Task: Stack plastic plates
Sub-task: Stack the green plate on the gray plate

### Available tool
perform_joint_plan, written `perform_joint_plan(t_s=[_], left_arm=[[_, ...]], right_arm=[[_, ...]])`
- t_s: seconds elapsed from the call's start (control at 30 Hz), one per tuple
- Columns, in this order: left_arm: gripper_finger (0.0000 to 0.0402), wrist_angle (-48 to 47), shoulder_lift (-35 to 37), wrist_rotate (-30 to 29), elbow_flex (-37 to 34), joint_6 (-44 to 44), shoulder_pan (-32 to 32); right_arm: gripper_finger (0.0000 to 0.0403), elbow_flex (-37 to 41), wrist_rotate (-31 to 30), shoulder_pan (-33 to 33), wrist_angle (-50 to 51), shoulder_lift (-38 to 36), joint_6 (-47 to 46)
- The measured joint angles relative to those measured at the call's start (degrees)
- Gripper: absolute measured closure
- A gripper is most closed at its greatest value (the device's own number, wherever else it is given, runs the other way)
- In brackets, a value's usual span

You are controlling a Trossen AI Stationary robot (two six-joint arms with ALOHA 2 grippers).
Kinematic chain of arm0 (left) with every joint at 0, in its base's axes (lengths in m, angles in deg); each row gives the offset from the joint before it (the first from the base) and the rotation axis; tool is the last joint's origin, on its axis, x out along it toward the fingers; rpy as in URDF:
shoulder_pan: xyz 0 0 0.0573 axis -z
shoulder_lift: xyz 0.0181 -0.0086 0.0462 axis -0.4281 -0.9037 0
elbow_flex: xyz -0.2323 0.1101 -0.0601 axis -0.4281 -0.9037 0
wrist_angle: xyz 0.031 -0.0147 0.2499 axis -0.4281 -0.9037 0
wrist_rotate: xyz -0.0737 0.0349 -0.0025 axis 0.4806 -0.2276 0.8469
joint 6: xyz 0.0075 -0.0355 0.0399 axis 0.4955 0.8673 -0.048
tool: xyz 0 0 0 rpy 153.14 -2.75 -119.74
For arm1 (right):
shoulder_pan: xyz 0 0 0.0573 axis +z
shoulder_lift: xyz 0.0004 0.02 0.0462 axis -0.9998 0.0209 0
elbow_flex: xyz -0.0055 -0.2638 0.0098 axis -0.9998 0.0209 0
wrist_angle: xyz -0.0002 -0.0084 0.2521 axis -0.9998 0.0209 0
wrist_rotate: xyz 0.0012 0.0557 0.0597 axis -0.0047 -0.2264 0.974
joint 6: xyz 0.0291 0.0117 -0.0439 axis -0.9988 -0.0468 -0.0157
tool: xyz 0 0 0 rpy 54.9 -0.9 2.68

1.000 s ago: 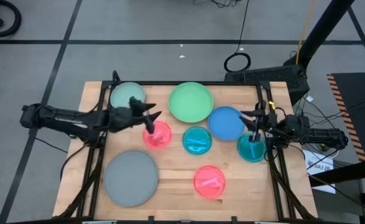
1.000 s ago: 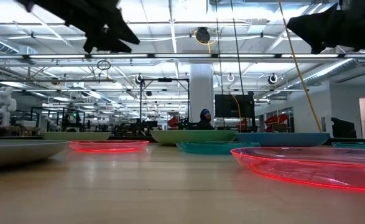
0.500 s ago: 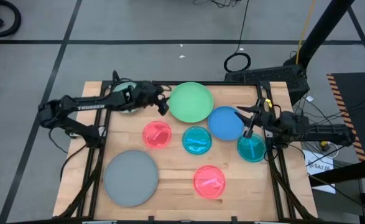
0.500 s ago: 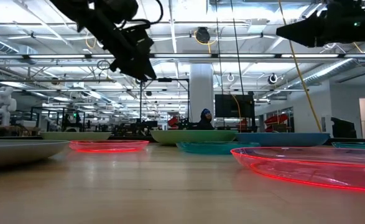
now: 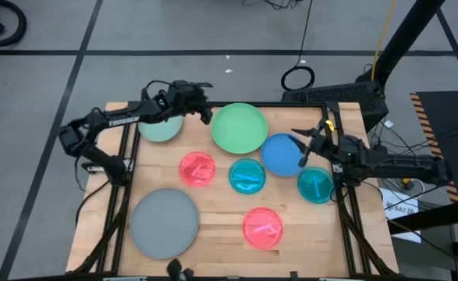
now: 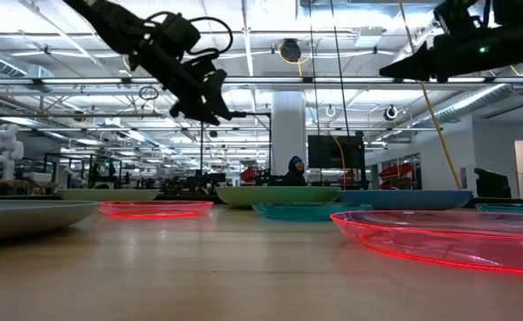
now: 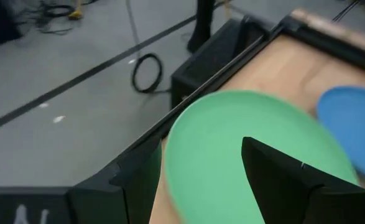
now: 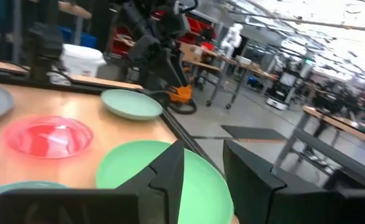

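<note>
Eight plates lie flat on the wooden table, each on its own. They are a pale green plate (image 5: 158, 127), a large green plate (image 5: 240, 129), a blue plate (image 5: 283, 155), two pink plates (image 5: 197, 168) (image 5: 262, 227), two teal plates (image 5: 247, 176) (image 5: 316, 186) and a large grey plate (image 5: 165, 223). My left gripper (image 5: 205, 110) (image 7: 198, 146) hovers open near the far edge, between the pale green and large green plates. My right gripper (image 5: 299, 147) (image 8: 204, 144) hovers open above the blue plate's right part. It points toward the large green plate (image 8: 163, 168).
A black frame rail runs along the table's far edge (image 5: 236, 102) and down both sides. Cables and a dark stand (image 5: 334, 97) sit beyond the far right corner. Bare wood shows at the near right corner (image 5: 322, 242) and between the grey plate and the near pink plate.
My left gripper has swung from above the left pink plate toward the far edge and to the right, ending beside the large green plate. My right gripper has moved from above the right teal plate to over the blue plate. No plate has moved.
</note>
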Motion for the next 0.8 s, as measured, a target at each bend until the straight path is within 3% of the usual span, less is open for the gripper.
perform_joint_plan(t_s=[0.13, 0.43, 0.8], left_arm=[[0.0174, 2.23, -5.41, 1.63, 1.66, 2.62, -1.10], [0.0174, -11.19, -16.80, 0.48, 12.23, 2.26, -1.07], [0.0174, -17.57, -25.02, -2.15, 19.41, 2.53, -0.90]], right_arm=[[0.0298, 0.00, 0.06, -2.19, 0.70, 1.63, -1.15], [0.0298, 0.00, 0.11, -4.39, 2.01, 2.75, -0.70], [0.0298, 0.00, 0.12, -4.64, 2.55, 3.37, -0.84]])
